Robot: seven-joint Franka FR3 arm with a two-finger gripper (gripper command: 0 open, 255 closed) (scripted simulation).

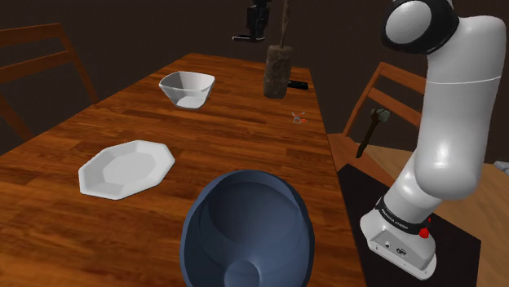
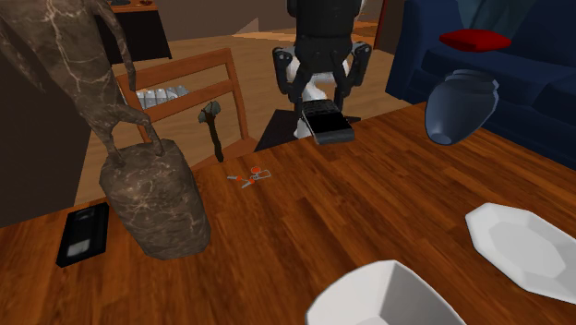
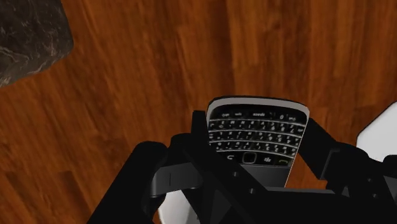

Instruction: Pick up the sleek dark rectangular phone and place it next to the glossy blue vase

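Aloft, the black pincer [image 3: 257,156] pinches a slim, dark rectangular phone [image 3: 257,127] by its sides. It hangs above the glossy wood-grain desk [image 1: 236,143], over the end far from the smooth, rounded blue vase [image 1: 247,228]. The phone has rounded corners, a silvery rim and rows of small keys, their lettering too small to read.

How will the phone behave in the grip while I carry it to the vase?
The phone looks a stiff flat slab, so it likely won't flex in the gripper. Its casing looks glossy and much of it juts past the fingers, so it may slip or pivot if swung fast. Laid flat by the vase, it shouldn't roll.
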